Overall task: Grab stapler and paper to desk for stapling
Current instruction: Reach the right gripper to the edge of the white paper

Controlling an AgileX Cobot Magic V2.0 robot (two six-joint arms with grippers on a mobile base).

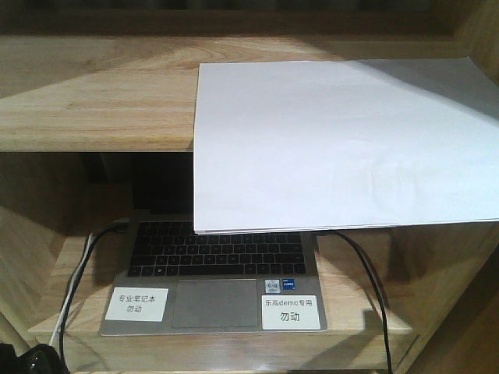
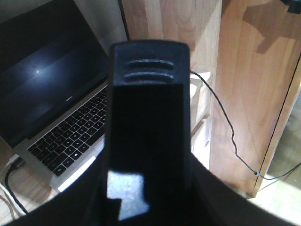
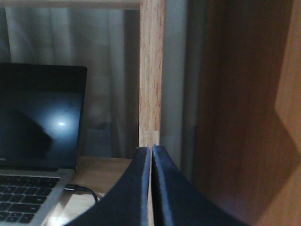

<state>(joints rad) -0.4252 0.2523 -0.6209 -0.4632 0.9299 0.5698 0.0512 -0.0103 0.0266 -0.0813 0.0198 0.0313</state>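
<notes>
Paper (image 1: 343,144) lies on upper shelf board (image 1: 93,93), right half, overhanging its front edge.
Open laptop (image 1: 214,300) sits on the lower board under the overhang, white printed labels (image 1: 143,304) on its palm rest, black cable (image 1: 373,288) at its right. Right gripper (image 3: 151,157): fingers pressed together, nothing between, facing a wooden upright (image 3: 151,70). Left gripper (image 2: 148,70): one black ribbed block above the laptop keyboard; apart or together, cannot tell.

An open laptop (image 1: 214,257) bearing two white labels (image 1: 143,303) sits on a wooden shelf (image 1: 234,352).
</notes>
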